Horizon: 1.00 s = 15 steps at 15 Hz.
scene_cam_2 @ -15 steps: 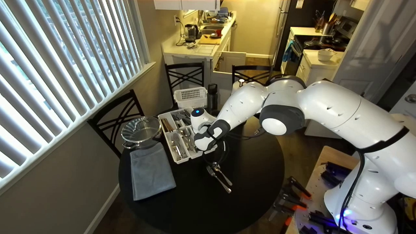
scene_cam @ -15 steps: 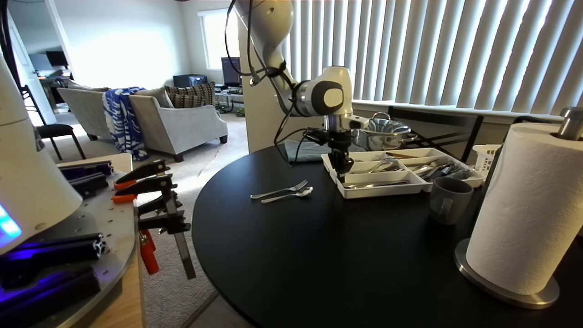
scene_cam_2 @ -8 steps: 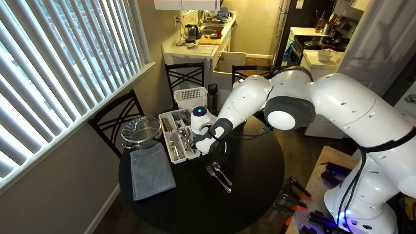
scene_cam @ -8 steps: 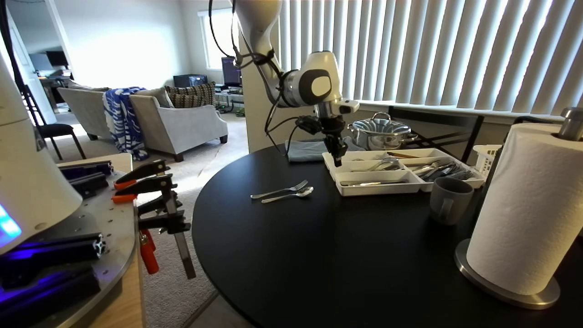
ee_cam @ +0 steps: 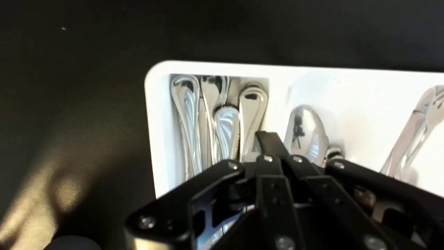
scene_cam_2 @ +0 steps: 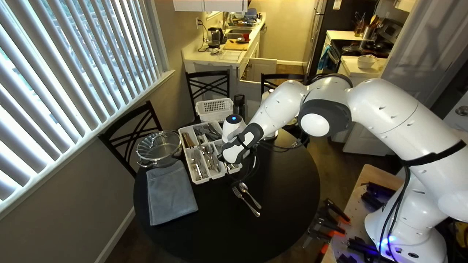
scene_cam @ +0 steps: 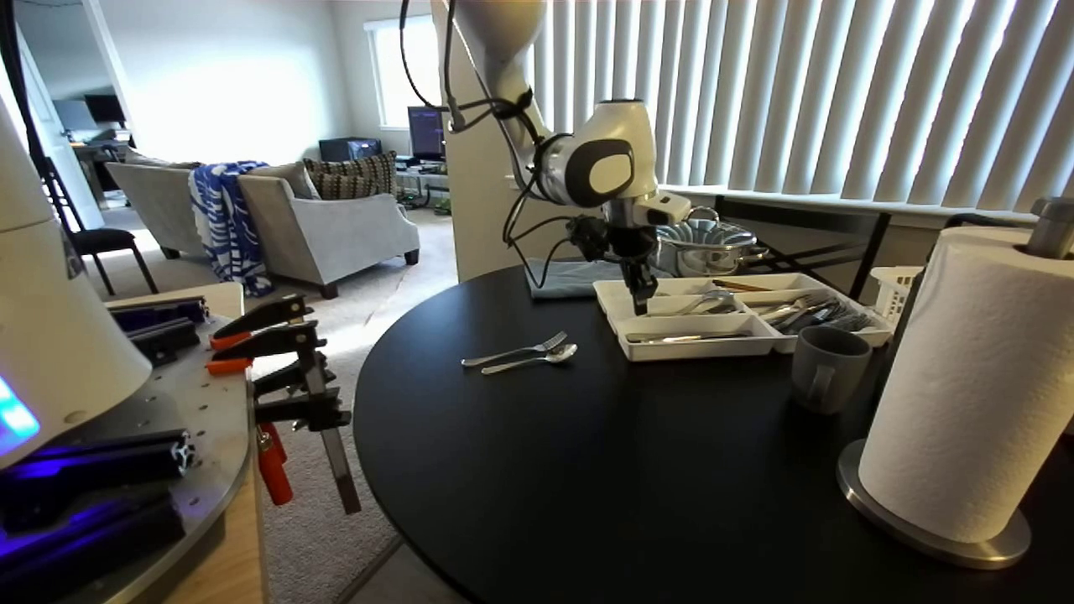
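So the tool (ee_cam: 273, 143) hangs over the white cutlery tray (scene_cam: 705, 350), near one end of it, and its fingers are pressed together. The tray itself is sitting on the round black table (scene_cam: 604, 470). Going by the wrist view, the fingertips line up roughly between a tray compartment with a bunch of silver handles (ee_cam: 227, 121) in it and the next one over, which has a silver spoon (ee_cam: 307, 130), but I honestly can't tell if the tips touch anything down there. A loose fork (scene_cam: 518, 351) and a second spoon (scene_cam: 529, 362) lie side by side near that end of the tray, heads pointing toward it. Along one side of the tray you've got a folded gray cloth (scene_cam_2: 171, 195) and a glass-lidded pot (scene_cam_2: 159, 148), and the gray mug (scene_cam: 826, 373) is just beside the opposite side, with the paper towel roll (scene_cam: 961, 386) further out from it. Oh, and a white basket (scene_cam_2: 215, 117) and a dark bottle (scene_cam_2: 239, 106) are near the tray's far end
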Motion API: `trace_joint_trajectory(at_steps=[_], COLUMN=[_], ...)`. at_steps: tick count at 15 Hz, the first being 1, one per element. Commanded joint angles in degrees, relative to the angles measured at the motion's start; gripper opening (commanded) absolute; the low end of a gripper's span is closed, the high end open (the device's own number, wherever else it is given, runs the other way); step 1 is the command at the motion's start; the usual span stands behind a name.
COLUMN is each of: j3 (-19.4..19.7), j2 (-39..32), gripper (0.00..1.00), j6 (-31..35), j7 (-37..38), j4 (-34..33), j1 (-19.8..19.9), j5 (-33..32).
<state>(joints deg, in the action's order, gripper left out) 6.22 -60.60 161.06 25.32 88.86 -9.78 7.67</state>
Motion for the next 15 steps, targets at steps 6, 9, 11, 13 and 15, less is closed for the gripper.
trace_joint_trajectory(at_steps=[6, 9, 11, 13, 15], j3=[-3.1, -3.5, -3.7, -3.5, -3.4], j2=[0.6, -0.2, -0.8, -1.3, -2.2], gripper=[0.00, 0.00, 0.00, 0.00, 0.00], j6=[-0.4, -3.9, -7.3, -11.1, -14.7], j7=[-2.6, -3.7, -4.6, -5.0, -5.0], j4=[-2.3, -5.0, -7.3, -9.6, -11.9], j1=[7.0, 9.3, 10.3, 10.8, 11.1], j5=[2.9, 2.6, 2.3, 2.0, 1.9])
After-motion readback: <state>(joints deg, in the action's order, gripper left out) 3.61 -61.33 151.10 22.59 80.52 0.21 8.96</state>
